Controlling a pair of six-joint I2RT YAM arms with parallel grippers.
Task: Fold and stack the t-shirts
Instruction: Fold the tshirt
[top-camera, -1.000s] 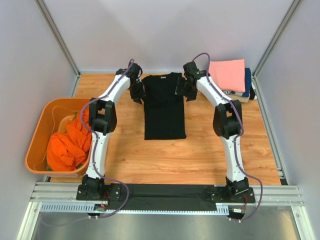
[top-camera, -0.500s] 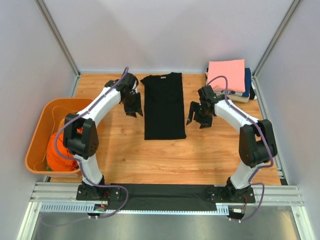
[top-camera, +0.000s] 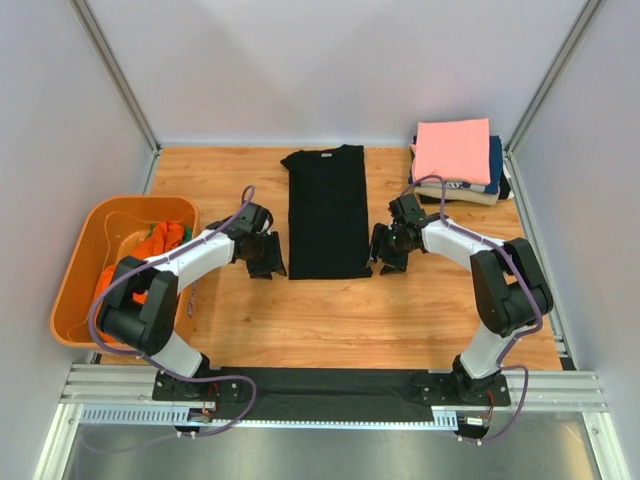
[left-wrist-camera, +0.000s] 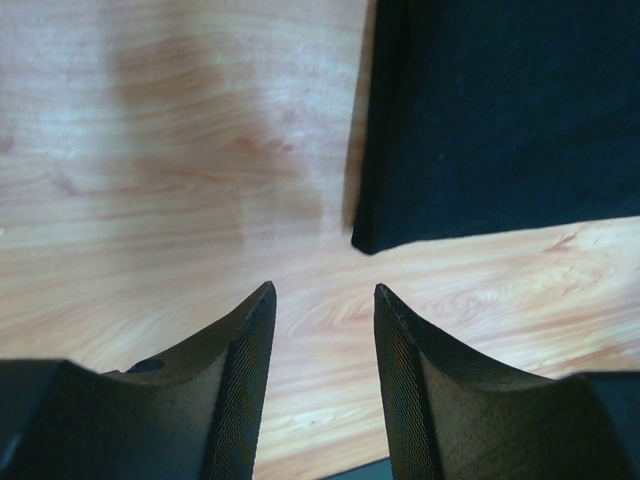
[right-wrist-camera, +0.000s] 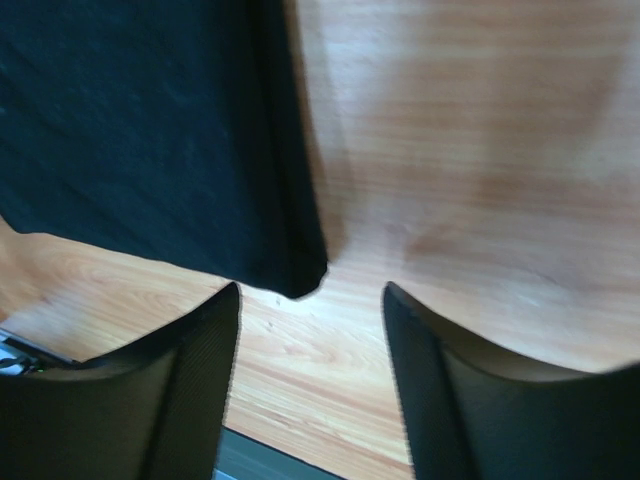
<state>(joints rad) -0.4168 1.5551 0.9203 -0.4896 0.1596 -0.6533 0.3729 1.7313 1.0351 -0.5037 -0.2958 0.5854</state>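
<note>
Black shirt (top-camera: 325, 210) lies flat in the middle of the table (top-camera: 330, 310), well apart from everything else. Its sleeves are already turned in, so it makes one long narrow strip with the collar at the far end and the hem nearest the arms. The cloth looks smooth with straight edges. The wrist views show doubled layers along each long side, ending in a slightly rounded corner.

The lengthwise folds look done, so the step in hand appears to be the crosswise fold, hem towards collar. The left gripper (top-camera: 268, 265) sits just beside the near left corner and the right gripper (top-camera: 386, 262) just beside the near right one. Both are low over the wood, with their jaws partly apart and nothing between them. In each wrist view the corner lies just ahead of the gap between the fingers (left-wrist-camera: 250, 340), not yet inside it.

The next move likely calls for each gripper to ease forward and down so that one finger slips under every layer at its corner, then pinch. Both would then lift together and carry the hem evenly to the far end. If either catches only the top layer, the side fold would probably open.

At the far right a stack waits: a pink shirt (top-camera: 453, 150) on top, then a navy shirt (top-camera: 495, 165) and a cream shirt (top-camera: 480, 195). An orange shirt (top-camera: 152, 243) lies crumpled in the tub (top-camera: 75, 270) on the left.
</note>
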